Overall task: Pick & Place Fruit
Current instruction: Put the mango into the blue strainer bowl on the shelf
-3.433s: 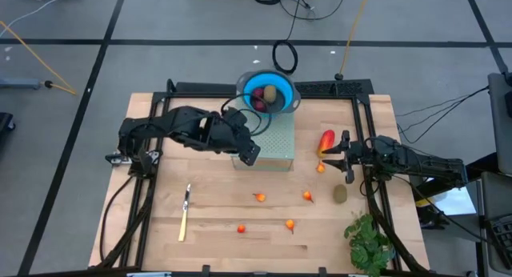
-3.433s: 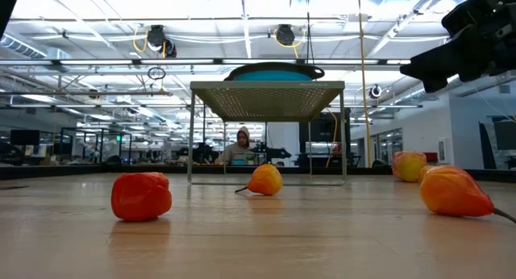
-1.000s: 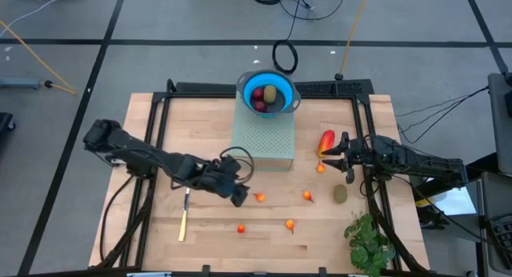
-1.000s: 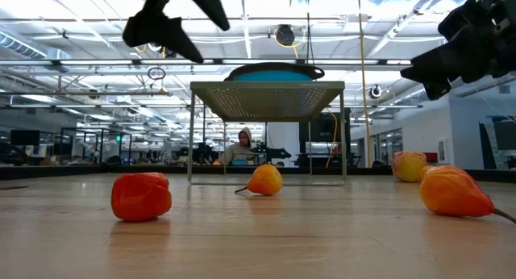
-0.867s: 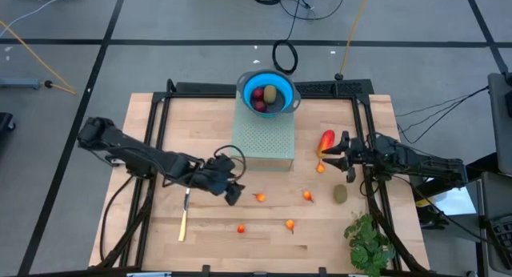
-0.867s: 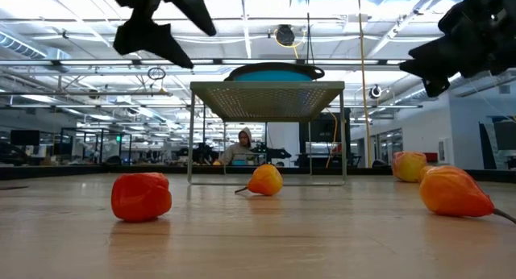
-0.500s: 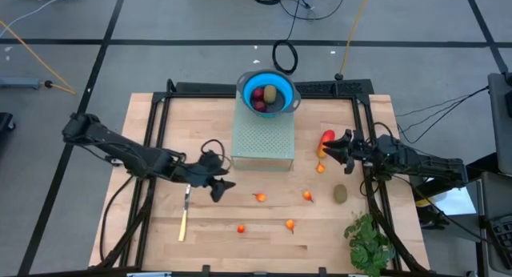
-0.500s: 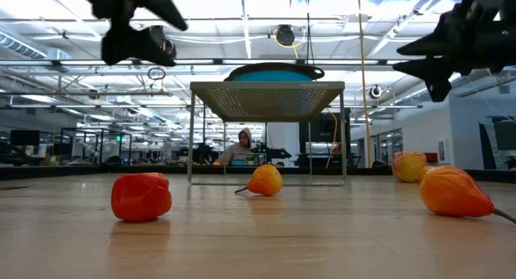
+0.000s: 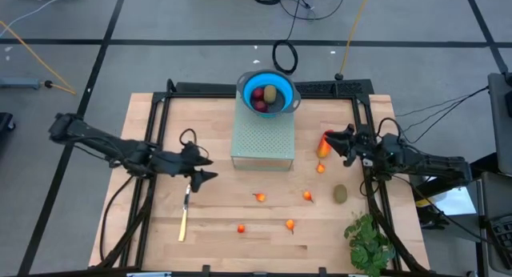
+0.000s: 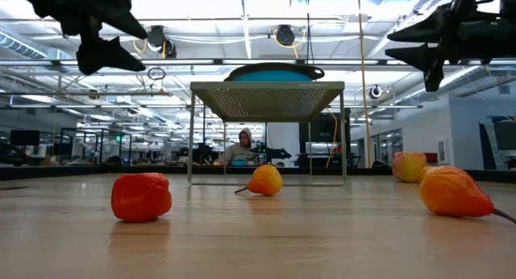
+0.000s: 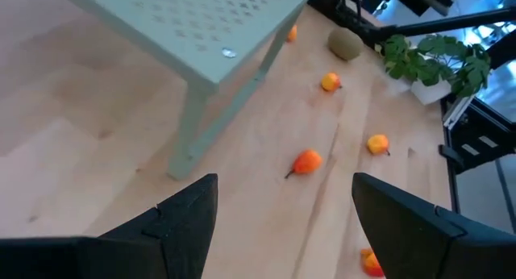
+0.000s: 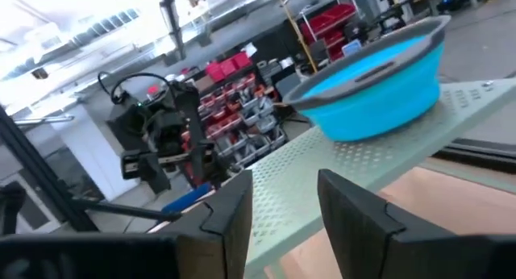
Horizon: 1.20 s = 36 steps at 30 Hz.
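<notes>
**Right claw above the long red-and-yellow fruit, left arm drawn aside**

The right gripper (image 9: 330, 140) hangs at the far end of the long red-and-yellow fruit (image 9: 325, 146), whose long axis runs roughly toward the blue bowl (image 9: 269, 92) – jaws part open, holding nothing. This arm is much the nearer. A small orange fruit (image 9: 321, 168) lies just beside; the perforated stand (image 9: 263, 138) flanks the path – a likely obstacle. The left gripper (image 9: 202, 168) hovers wide open and empty near the knife (image 9: 185, 213).
</notes>
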### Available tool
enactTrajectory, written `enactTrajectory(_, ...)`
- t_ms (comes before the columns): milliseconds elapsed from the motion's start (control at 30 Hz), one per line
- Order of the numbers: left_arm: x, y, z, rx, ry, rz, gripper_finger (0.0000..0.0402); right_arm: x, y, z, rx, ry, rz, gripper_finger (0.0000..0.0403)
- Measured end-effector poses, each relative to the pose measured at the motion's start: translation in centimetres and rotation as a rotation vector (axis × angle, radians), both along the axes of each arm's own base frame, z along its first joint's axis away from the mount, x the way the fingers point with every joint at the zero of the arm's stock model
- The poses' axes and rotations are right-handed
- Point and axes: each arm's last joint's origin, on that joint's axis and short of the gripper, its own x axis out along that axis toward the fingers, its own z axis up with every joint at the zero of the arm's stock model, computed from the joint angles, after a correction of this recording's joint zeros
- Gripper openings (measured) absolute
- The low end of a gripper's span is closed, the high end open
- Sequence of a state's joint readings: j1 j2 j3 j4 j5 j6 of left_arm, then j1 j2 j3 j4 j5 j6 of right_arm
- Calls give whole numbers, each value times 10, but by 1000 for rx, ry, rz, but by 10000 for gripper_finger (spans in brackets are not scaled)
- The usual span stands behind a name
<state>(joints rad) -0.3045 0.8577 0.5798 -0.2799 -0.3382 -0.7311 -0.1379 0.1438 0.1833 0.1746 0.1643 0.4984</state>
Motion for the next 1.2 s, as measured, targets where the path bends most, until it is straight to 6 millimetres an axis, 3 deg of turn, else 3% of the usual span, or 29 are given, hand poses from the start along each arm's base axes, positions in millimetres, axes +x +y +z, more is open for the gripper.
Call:
enactTrajectory(300,-27,16,-4,68,-79,-24,287,12,-3,-4,50,37,-42,87)
enactTrajectory(567,-37,27,-5,155,-115,-58,287,21,-4,-3,54,48,-43,25)
enactTrajectory(700,-39,33,-9,195,-106,-41,287,26,-5,9,58,79,-44,3)
enactTrajectory(1200,-40,49,-15,277,-79,-106,287,49,-9,69,126,399,-81,1)
